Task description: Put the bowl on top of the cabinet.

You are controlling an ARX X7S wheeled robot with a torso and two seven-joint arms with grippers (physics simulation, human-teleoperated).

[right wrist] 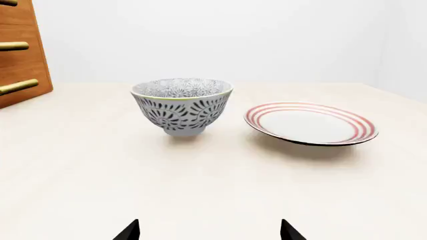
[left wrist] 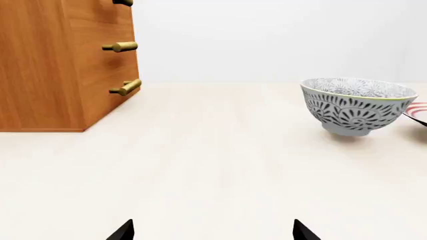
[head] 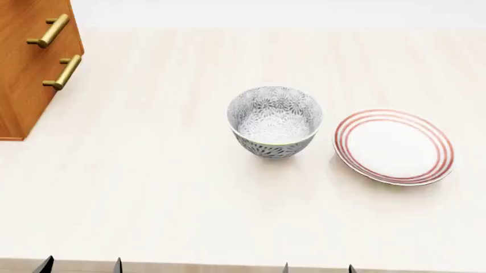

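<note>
A: Head view first. The bowl (head: 274,121) stands upright near the middle of the tabletop (head: 152,187), with the red-ringed plate (head: 393,146) just beside it, not touching. The cabinet (head: 27,68) sits at the far left corner. Two pairs of dark fingertips peek over the near edge: left gripper (head: 81,265) and right gripper (head: 318,268), both spread, holding nothing.

B: Left wrist view?

A: It adds the cabinet's side panel and a third handle (left wrist: 122,2); the plate is only a sliver.

B: Right wrist view?

A: The bowl's patterned outer wall and the plate's dark underside, which the head view hides. Fingers wide apart, well short of the bowl.
</note>
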